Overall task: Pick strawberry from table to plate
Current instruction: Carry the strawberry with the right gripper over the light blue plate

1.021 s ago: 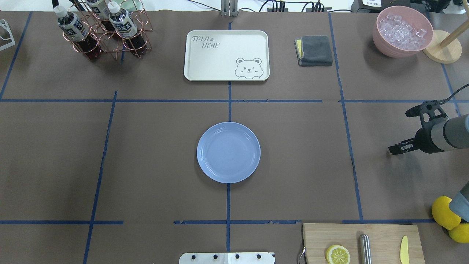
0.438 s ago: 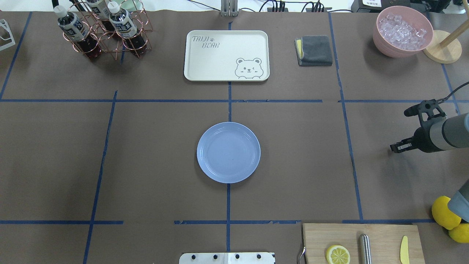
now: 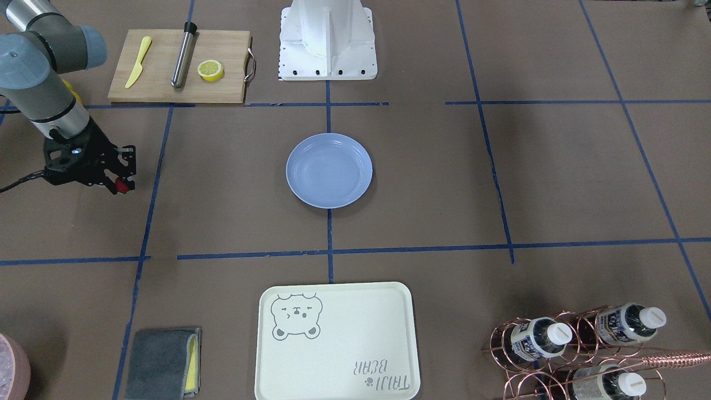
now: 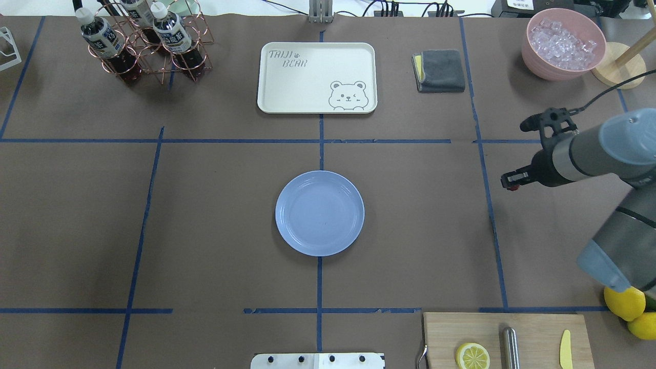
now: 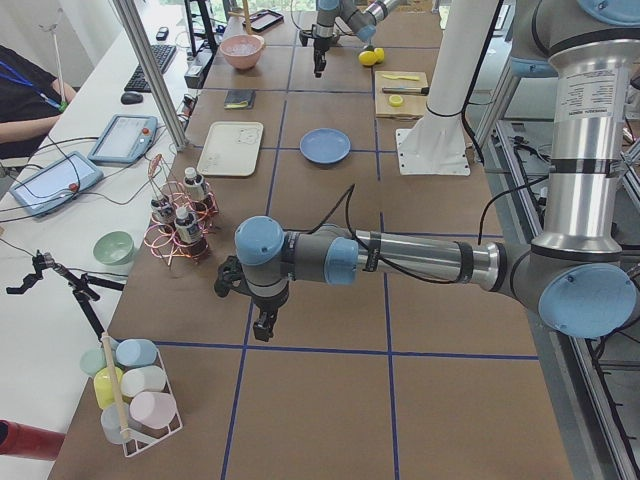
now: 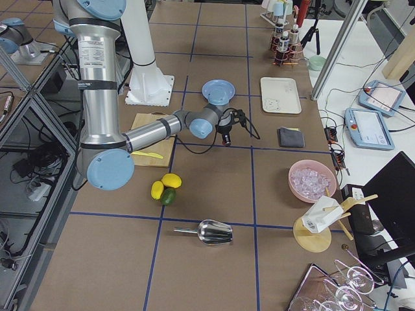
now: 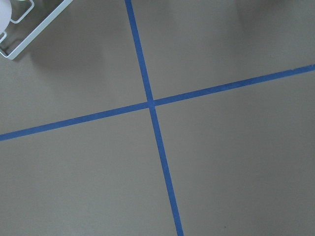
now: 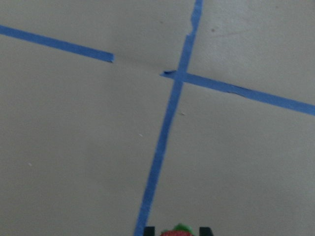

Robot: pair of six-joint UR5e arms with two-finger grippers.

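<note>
The small red strawberry (image 3: 122, 186) with a green top (image 8: 175, 231) sits between the fingertips of my right gripper (image 4: 512, 181), which is shut on it and held above the table (image 4: 410, 230), right of the blue tape line. The light-blue plate (image 4: 320, 213) lies bare at the table's centre, well to the left of that gripper in the overhead view. My left gripper (image 5: 262, 328) hangs over the table's far left end and shows only in the exterior left view, so I cannot tell whether it is open or shut.
A cream bear tray (image 4: 316, 77), a grey cloth (image 4: 439, 70) and a pink bowl of ice (image 4: 562, 43) line the far edge. A bottle rack (image 4: 143, 41) stands far left. A cutting board (image 4: 507, 341) with a lemon half and whole lemons (image 4: 624, 302) sit near right.
My right arm has swung left and a little farther from the robot, carrying the strawberry toward the tape line right of the plate. The plate has not moved.
</note>
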